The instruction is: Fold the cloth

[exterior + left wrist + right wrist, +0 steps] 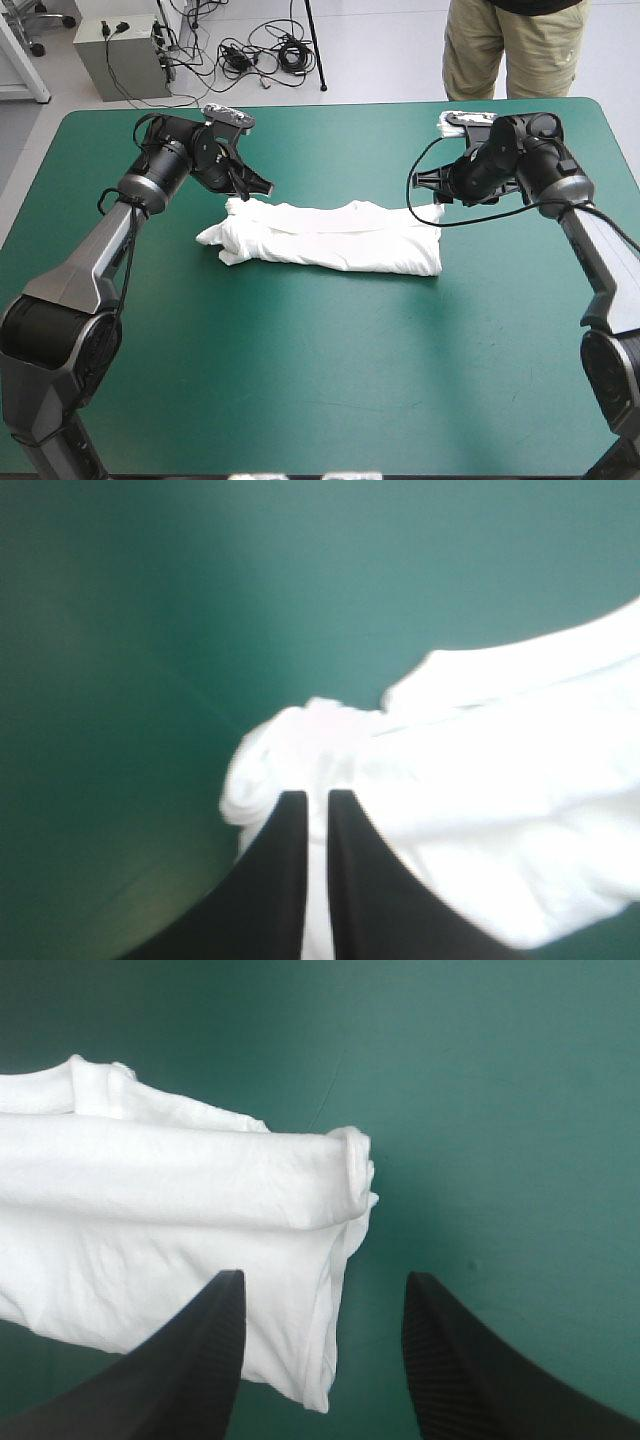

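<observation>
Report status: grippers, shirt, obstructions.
Left gripper jaws nearly shut above the left end of the white short-sleeved fabric T-shirt. Right gripper jaws open at its right end. Shirt lies as a long folded band on the teal-green table cover. No obstruction seen.

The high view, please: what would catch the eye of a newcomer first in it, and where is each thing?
The white T-shirt, folded into a long band, lies across the middle of the teal-green table. The left gripper is nearly shut above the T-shirt at its left end, nothing between the black fingers. The right gripper stands open at the band's right end, gripping nothing.
</observation>
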Robot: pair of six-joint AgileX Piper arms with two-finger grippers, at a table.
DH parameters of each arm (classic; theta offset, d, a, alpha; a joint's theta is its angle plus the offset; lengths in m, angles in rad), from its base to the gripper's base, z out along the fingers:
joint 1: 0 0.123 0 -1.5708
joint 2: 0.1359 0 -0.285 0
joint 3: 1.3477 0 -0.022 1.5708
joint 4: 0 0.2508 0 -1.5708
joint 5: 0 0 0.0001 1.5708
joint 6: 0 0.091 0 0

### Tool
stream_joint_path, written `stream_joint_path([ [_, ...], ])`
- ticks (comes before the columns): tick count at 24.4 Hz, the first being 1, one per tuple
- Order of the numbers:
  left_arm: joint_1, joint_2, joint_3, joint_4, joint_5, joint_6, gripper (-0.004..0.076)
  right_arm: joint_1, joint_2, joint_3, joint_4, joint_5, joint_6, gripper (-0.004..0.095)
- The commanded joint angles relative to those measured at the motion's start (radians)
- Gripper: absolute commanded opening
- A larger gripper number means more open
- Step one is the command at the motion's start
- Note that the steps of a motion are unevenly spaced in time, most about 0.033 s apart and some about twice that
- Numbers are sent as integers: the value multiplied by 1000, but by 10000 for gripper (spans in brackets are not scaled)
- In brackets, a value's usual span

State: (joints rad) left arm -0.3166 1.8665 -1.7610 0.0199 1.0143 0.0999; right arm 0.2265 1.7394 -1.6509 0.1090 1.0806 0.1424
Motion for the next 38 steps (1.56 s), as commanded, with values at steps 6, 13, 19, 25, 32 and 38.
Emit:
stream_joint_path([
  [6,-67,-34,-31,-207,-54,85,-9,-7,-70,-28,1,25,-21,463],
  [13,-160,30,-31,-219,-75,85,-9,-7,-70,-28,5,25,-21,462],
  [19,-232,100,-31,-219,-87,85,-9,-7,-70,-28,5,17,-21,449],
  [25,-247,195,-31,-212,-91,81,-9,-7,-68,-28,5,12,-21,449],
  [32,-247,225,-31,-216,-49,74,-9,-111,19,44,182,32,-154,636],
  [38,-247,225,-31,-216,-40,64,-9,-123,110,60,329,30,-248,641],
])
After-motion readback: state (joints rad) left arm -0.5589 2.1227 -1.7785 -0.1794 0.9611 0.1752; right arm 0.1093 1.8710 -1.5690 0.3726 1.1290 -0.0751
